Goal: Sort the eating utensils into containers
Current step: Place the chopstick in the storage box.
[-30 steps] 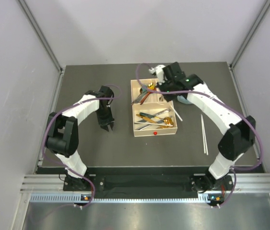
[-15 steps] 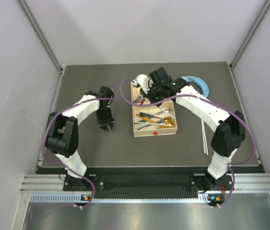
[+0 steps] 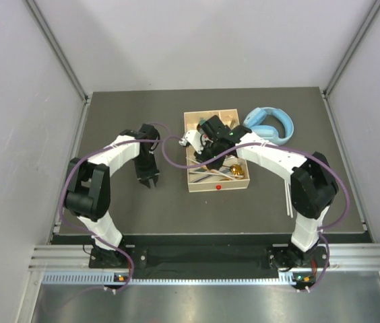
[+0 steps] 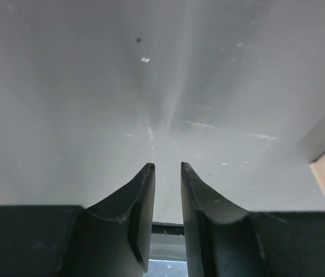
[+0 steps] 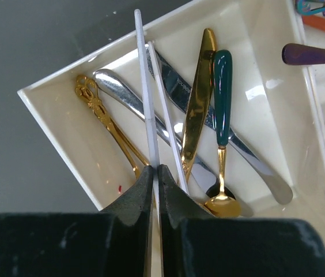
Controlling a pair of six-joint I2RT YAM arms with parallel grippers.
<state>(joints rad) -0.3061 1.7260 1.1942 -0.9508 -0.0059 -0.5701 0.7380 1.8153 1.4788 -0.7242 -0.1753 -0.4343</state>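
Note:
My right gripper (image 5: 155,168) is shut on a pale thin chopstick (image 5: 145,86) that slants over the large section of the cream tray (image 5: 64,133). A second chopstick (image 5: 165,109) lies just right of it. In that section lie gold spoons (image 5: 197,98), a teal-handled spoon (image 5: 222,92) and a silver knife (image 5: 249,161). A purple spoon (image 5: 312,55) rests in a small section. From above, the right gripper (image 3: 202,160) hangs over the tray (image 3: 207,189). Left of the tray, my left gripper (image 3: 148,180) points at bare table, its fingers (image 4: 145,196) slightly apart and empty.
Light-blue headphones (image 3: 271,124) lie at the back right of the tray. Thin pale chopsticks (image 3: 288,195) lie on the dark table to the right, partly behind my right arm. Grey walls enclose the table on three sides.
My right arm has swung from the tray's far sections toward me and left, over the large near section, uncovering the headphones. The left arm has stayed put.

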